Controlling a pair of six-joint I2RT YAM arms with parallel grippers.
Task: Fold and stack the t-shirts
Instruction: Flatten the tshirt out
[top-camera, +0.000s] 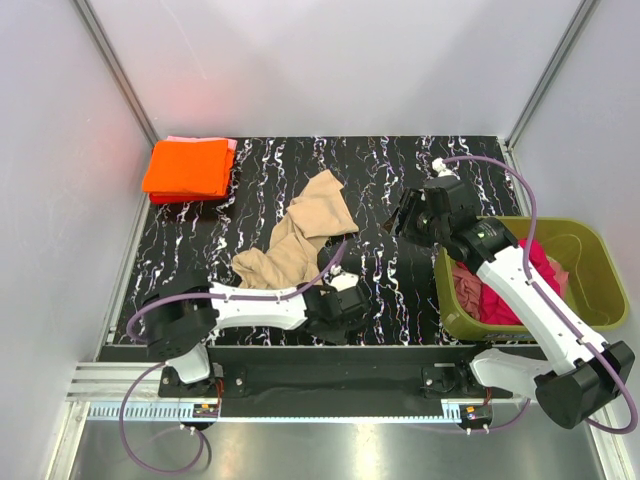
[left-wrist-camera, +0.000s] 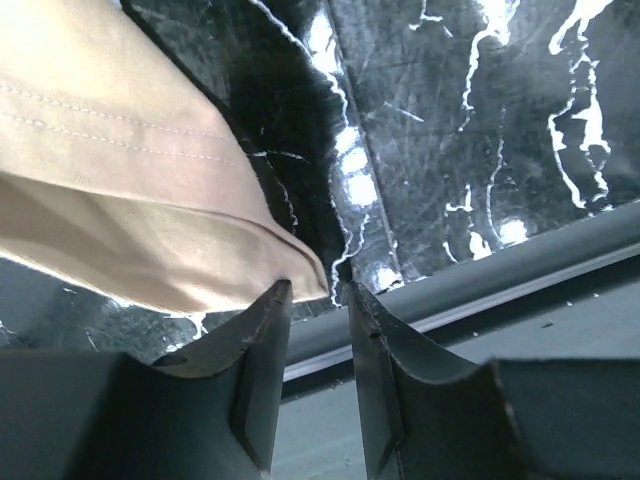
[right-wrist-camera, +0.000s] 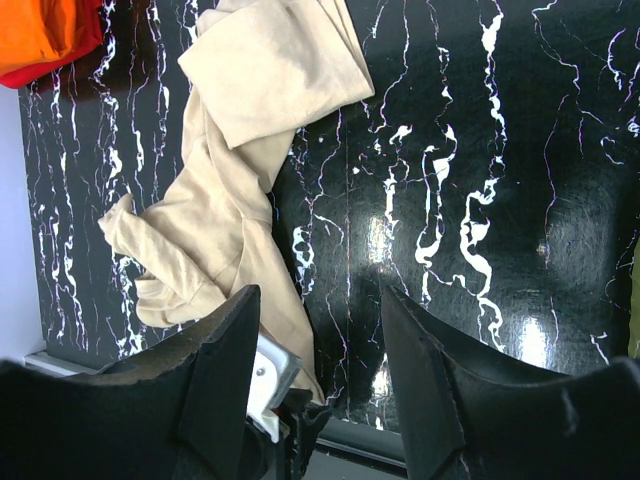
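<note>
The left gripper is low at the near edge of the table, its fingers only narrowly apart with nothing between them. A hemmed corner of the tan shirt ends right at the tip of one finger and just ahead of the gap. The rest of that shirt runs away from the fingertips in a twisted, bunched strip across the middle of the table. The right gripper hangs higher with its fingers wide and empty; the far half of the tan shirt lies beyond and to one side of them, well below. The orange shirt sits folded on a pink shirt in the far corner, well away from both grippers. A magenta-red shirt lies in the green tub under the right arm. The likely trouble is the left grip: if the fingers close where they are, they may catch only the very tip of the hem, or miss it, and the cloth would slip out once pulled. A pinch so near the table's edge could also scrape the fingertips on the surface or nudge the corner over the lip. And since the shirt is twisted, pulling one corner alone may drag the whole bundle instead of spreading it, leaving a lumpy fold.
</note>
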